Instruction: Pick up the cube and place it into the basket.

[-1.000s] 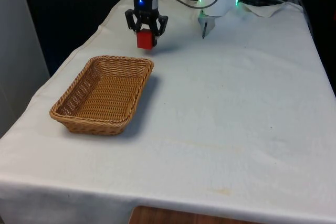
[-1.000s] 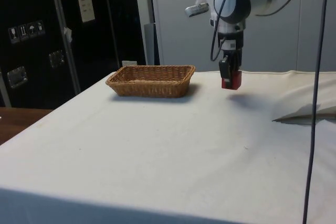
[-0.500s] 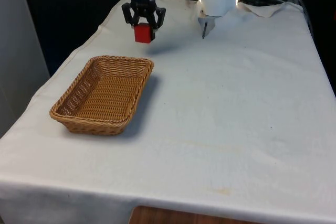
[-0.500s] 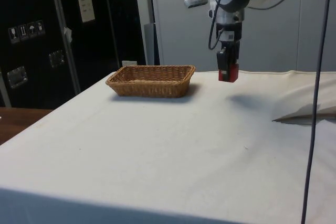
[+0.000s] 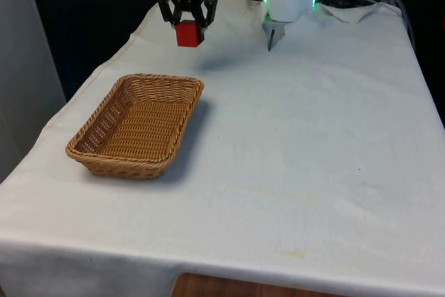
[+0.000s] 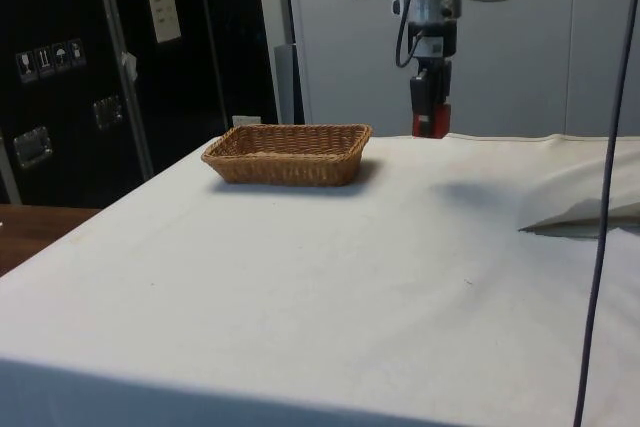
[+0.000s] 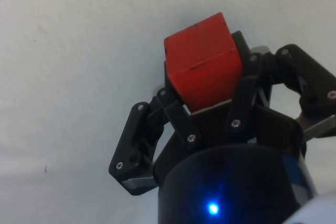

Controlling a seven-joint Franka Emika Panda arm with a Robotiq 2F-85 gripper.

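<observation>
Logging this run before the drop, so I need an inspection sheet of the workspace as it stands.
Surface: white cloth over the table, rumpled at the far end.
Job's things: red cube held above the cloth; wicker basket with nothing in it, on the front view's left.
Clutter: nothing seen.
Grippers: pincer shut on the cube, beyond the basket's far end.
Cables: black cable hanging in the side view.
Surroundings: black curtains; dark cabinets.

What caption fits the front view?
Hand holds the red cube above the table, beyond the empty basket.
</observation>
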